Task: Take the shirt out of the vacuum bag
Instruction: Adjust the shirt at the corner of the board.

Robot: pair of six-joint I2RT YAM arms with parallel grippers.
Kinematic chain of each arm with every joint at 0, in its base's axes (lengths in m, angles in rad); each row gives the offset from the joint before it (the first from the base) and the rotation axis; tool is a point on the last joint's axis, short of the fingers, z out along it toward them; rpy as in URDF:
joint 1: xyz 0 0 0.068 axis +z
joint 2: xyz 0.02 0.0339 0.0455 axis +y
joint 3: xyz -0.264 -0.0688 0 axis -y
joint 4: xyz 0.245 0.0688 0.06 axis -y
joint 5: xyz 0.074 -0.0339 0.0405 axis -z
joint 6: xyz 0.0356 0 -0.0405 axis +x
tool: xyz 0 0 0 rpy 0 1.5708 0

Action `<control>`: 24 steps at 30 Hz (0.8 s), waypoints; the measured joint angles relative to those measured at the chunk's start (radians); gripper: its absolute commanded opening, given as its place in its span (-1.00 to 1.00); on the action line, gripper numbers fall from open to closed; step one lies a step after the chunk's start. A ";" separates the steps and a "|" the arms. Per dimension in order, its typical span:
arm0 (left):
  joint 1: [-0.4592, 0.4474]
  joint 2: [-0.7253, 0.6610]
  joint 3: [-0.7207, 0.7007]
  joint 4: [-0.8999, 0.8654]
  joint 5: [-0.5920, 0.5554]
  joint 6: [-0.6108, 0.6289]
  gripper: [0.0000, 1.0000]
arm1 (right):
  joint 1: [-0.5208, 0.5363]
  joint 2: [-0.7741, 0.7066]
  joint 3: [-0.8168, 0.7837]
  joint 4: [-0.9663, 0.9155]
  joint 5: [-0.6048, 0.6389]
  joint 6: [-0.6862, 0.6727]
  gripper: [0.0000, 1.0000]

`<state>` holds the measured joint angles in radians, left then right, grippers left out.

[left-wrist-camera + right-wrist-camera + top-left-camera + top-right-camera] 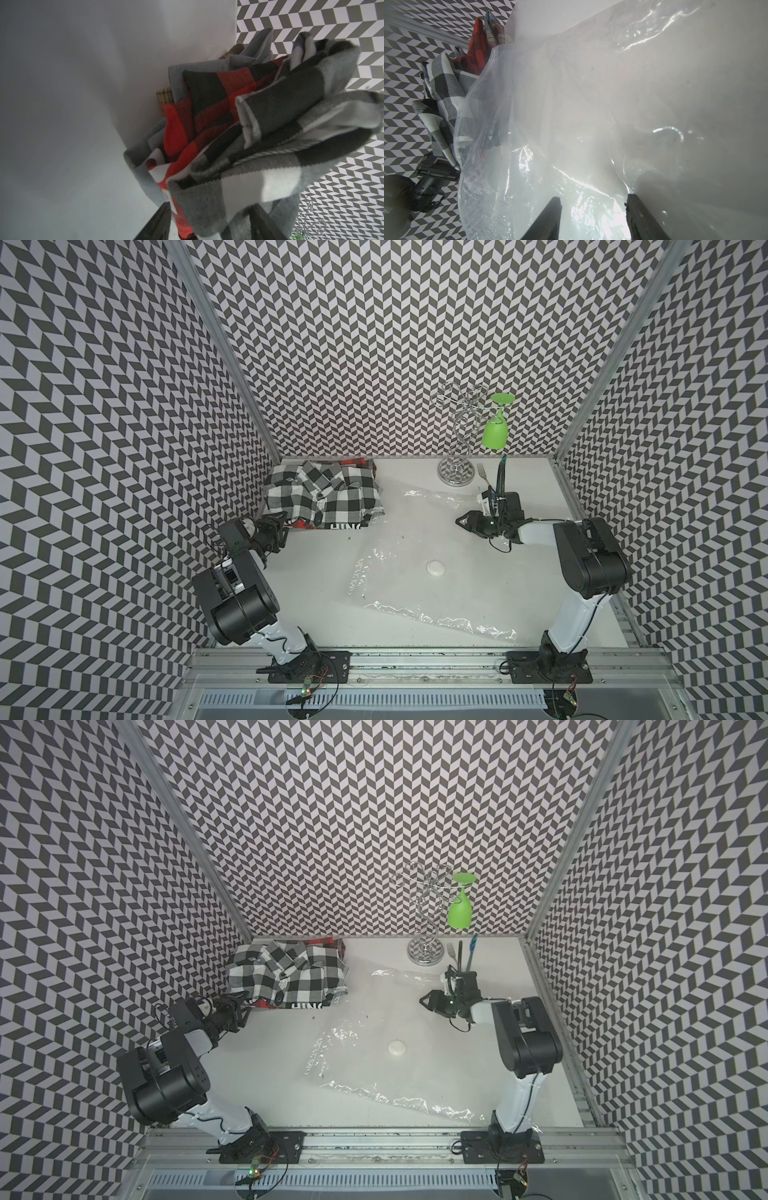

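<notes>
The black-and-white checked shirt (324, 497) lies crumpled on a pile of clothes at the table's far left, in both top views (286, 979). The clear crinkly vacuum bag (399, 539) is spread flat across the middle, with its white valve disc (435, 568) facing up. In the right wrist view the bag's end (483, 116) laps over the shirt's edge (444, 83). My left gripper (279, 527) sits at the pile's near left corner, jaws apart, with a fold of the shirt (207, 203) hanging between the fingers (158, 224). My right gripper (461, 521) hovers open over the bag's far right part (593, 207).
Red checked and grey clothes (207, 91) lie under the shirt. A wire rack (456, 472) with a green goblet (495, 433) hanging upside down stands at the back right. A fork (482, 470) and other utensils stand behind my right wrist. Patterned walls close three sides.
</notes>
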<state>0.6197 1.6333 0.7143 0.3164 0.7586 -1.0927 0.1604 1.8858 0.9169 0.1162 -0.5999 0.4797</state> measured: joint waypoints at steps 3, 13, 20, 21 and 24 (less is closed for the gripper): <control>0.000 0.019 0.029 -0.013 -0.014 0.018 0.08 | 0.000 0.000 -0.001 0.001 0.000 0.000 0.07; 0.001 0.022 0.188 -0.182 -0.066 0.176 -0.52 | 0.000 0.002 0.002 0.000 -0.002 0.000 0.06; 0.000 0.045 0.227 -0.305 -0.112 0.279 -0.68 | -0.001 0.011 0.010 0.001 -0.014 0.000 0.06; -0.003 0.044 0.239 -0.325 -0.119 0.297 -0.60 | -0.001 0.011 0.010 0.001 -0.015 0.000 0.06; -0.005 0.044 0.267 -0.373 -0.150 0.343 -0.31 | -0.001 0.011 0.010 0.000 -0.017 0.000 0.06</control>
<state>0.6147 1.6775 0.9817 -0.0566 0.6083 -0.7494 0.1593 1.8973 0.9268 0.1165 -0.6167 0.4793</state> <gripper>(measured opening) 0.249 0.529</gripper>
